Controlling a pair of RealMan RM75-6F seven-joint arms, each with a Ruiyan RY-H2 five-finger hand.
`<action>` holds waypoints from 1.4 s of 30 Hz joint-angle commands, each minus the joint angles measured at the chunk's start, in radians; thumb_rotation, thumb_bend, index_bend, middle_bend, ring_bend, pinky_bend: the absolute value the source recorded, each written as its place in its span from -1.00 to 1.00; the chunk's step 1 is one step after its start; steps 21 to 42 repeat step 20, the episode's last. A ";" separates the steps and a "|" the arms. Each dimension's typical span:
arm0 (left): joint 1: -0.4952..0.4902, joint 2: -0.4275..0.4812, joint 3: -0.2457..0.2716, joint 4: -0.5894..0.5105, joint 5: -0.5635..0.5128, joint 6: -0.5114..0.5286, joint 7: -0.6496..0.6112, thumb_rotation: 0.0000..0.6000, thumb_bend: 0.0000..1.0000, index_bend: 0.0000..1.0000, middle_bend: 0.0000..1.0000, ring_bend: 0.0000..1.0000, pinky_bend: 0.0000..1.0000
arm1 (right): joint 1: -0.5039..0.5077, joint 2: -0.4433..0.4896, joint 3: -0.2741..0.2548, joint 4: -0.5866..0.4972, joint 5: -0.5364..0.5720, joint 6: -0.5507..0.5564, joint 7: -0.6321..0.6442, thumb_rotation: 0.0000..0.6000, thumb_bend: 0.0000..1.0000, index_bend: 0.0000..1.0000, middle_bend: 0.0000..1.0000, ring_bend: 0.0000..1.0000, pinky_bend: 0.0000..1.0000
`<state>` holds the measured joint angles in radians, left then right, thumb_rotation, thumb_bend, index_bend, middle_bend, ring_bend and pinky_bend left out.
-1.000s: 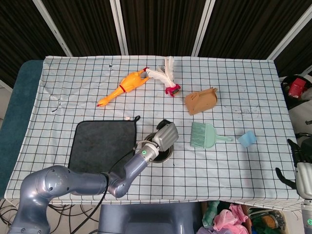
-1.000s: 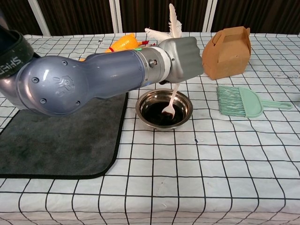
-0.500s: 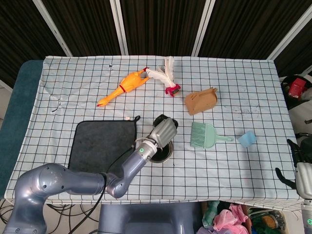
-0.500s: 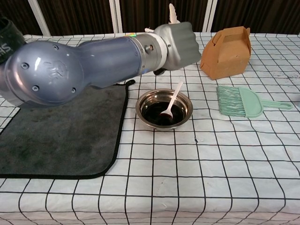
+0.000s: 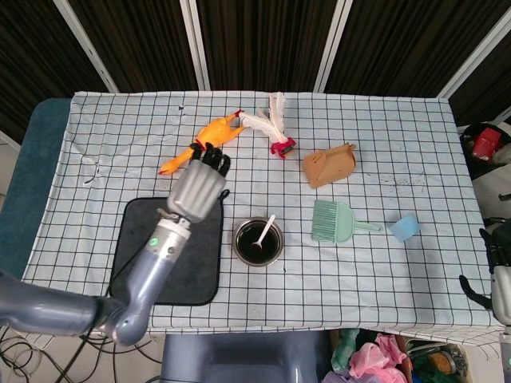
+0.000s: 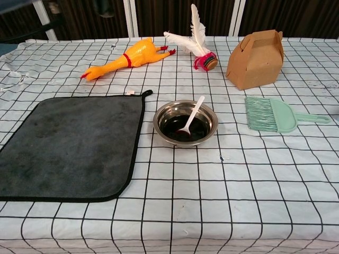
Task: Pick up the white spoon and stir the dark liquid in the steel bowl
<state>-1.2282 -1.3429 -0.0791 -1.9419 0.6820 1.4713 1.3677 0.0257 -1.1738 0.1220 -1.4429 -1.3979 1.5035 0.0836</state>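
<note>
The white spoon (image 5: 264, 230) (image 6: 192, 115) leans in the steel bowl (image 5: 237, 240) (image 6: 159, 125), its scoop in the dark liquid (image 6: 175, 127) and its handle resting on the far right rim. Nothing holds it. In the head view my left hand (image 5: 200, 185) hangs raised above the far right corner of the dark mat (image 5: 144, 239), left of the bowl, empty, with its dark fingers (image 5: 212, 159) reaching toward the rubber chicken. The chest view does not show it. My right hand (image 5: 497, 275) sits off the table's right edge, fingers apart and empty.
A yellow rubber chicken (image 5: 204, 142) (image 6: 127, 57) and a feather shuttlecock (image 5: 271, 128) (image 6: 193, 45) lie at the back. A brown paper box (image 5: 329, 165) (image 6: 255, 53), a green brush (image 5: 334, 222) (image 6: 270, 114) and a small blue object (image 5: 405, 227) lie right of the bowl.
My left hand let go of the spoon, rose off the bowl and swung left over the mat, out of the chest view. The spoon stays leaning in the bowl.
</note>
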 commanded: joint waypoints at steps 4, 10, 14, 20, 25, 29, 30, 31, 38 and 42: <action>0.384 0.343 0.256 -0.276 0.334 0.173 -0.471 1.00 -0.54 -0.72 -0.67 -0.77 -0.73 | 0.003 0.000 -0.002 -0.007 0.015 -0.015 -0.057 1.00 -0.53 -1.00 -0.78 -0.56 -0.37; 0.635 0.423 0.410 -0.129 0.580 0.241 -0.866 1.00 -0.57 -0.74 -0.79 -0.92 -0.99 | 0.010 -0.005 -0.011 -0.013 0.010 -0.031 -0.086 1.00 -0.54 -1.00 -0.78 -0.57 -0.38; 0.732 0.404 0.427 0.016 0.640 0.253 -1.059 1.00 -0.57 -0.75 -0.79 -0.92 -0.99 | 0.011 -0.010 -0.013 -0.016 0.001 -0.022 -0.101 1.00 -0.54 -1.00 -0.78 -0.57 -0.38; 0.823 0.344 0.398 0.206 0.682 0.239 -1.262 1.00 -0.57 -0.77 -0.79 -0.92 -0.99 | 0.006 -0.011 -0.007 -0.032 -0.007 0.005 -0.123 1.00 -0.54 -1.00 -0.78 -0.57 -0.38; 0.823 0.344 0.398 0.206 0.682 0.239 -1.262 1.00 -0.57 -0.77 -0.79 -0.92 -0.99 | 0.006 -0.011 -0.007 -0.032 -0.007 0.005 -0.123 1.00 -0.54 -1.00 -0.78 -0.57 -0.38; 0.823 0.344 0.398 0.206 0.682 0.239 -1.262 1.00 -0.57 -0.77 -0.79 -0.92 -0.99 | 0.006 -0.011 -0.007 -0.032 -0.007 0.005 -0.123 1.00 -0.54 -1.00 -0.78 -0.57 -0.38; 0.823 0.344 0.398 0.206 0.682 0.239 -1.262 1.00 -0.57 -0.77 -0.79 -0.92 -0.99 | 0.006 -0.011 -0.007 -0.032 -0.007 0.005 -0.123 1.00 -0.54 -1.00 -0.78 -0.57 -0.38; 0.823 0.344 0.398 0.206 0.682 0.239 -1.262 1.00 -0.57 -0.77 -0.79 -0.92 -0.99 | 0.006 -0.011 -0.007 -0.032 -0.007 0.005 -0.123 1.00 -0.54 -1.00 -0.78 -0.57 -0.38; 0.823 0.344 0.398 0.206 0.682 0.239 -1.262 1.00 -0.57 -0.77 -0.79 -0.92 -0.99 | 0.006 -0.011 -0.007 -0.032 -0.007 0.005 -0.123 1.00 -0.54 -1.00 -0.78 -0.57 -0.38; 0.823 0.344 0.398 0.206 0.682 0.239 -1.262 1.00 -0.57 -0.77 -0.79 -0.92 -0.99 | 0.006 -0.011 -0.007 -0.032 -0.007 0.005 -0.123 1.00 -0.54 -1.00 -0.78 -0.57 -0.38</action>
